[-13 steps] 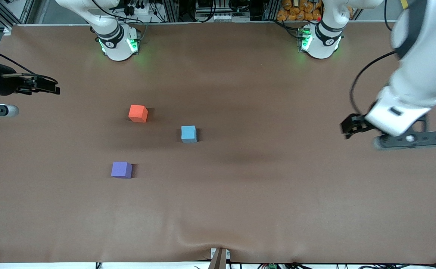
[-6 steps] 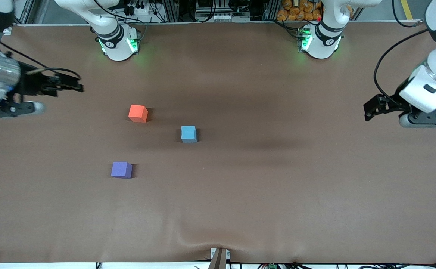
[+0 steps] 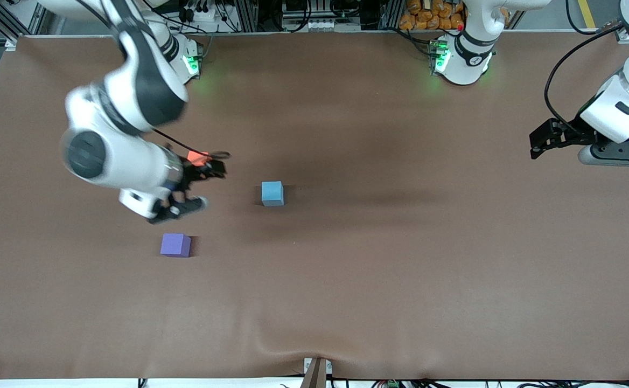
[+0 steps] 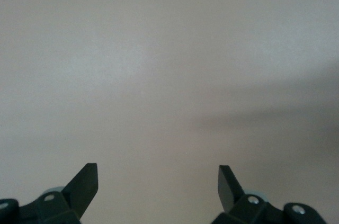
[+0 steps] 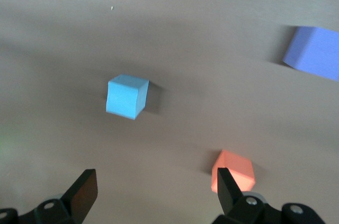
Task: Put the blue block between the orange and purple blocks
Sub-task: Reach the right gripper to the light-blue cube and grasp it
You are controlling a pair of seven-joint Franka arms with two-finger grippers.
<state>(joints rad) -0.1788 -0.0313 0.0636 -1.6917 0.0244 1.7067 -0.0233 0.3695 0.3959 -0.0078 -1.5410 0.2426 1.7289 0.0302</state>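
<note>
Three cubes sit on the brown surface. The blue block lies just toward the left arm's end from the right gripper, whose jaws stand apart, empty, over the orange block. The purple block lies nearer the camera. The left gripper waits with jaws apart at its own end.
</note>
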